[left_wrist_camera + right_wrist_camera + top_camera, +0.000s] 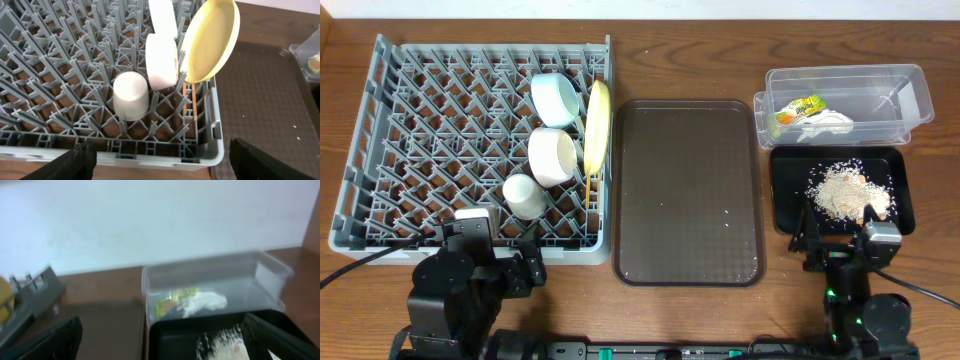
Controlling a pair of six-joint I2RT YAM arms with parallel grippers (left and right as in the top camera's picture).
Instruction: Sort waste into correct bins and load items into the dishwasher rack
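Note:
The grey dishwasher rack [430, 130] holds a light blue bowl [555, 97], a white bowl [552, 156], a small white cup [524, 196], a yellow plate [597, 124] on edge and chopsticks [588, 180]. The rack [60, 75], cup [131, 95], white bowl [161, 61], plate [210, 40] and chopsticks [189, 102] show in the left wrist view. The clear tub [910, 95] holds the snack wrapper [798, 108] and white tissue [830, 120]. The black tray [785, 195] holds beige crumbs [845, 190]. My left gripper [161, 162] is open and empty at the rack's front edge. My right gripper [165, 340] is open and empty at the black tray [175, 335].
A brown serving tray [688, 190] lies between the rack and the bins. A few crumbs lie on it. The clear tub [270, 275] with wrapper [170, 301] and tissue [202, 302] stands behind the black tray, and a white wall is behind.

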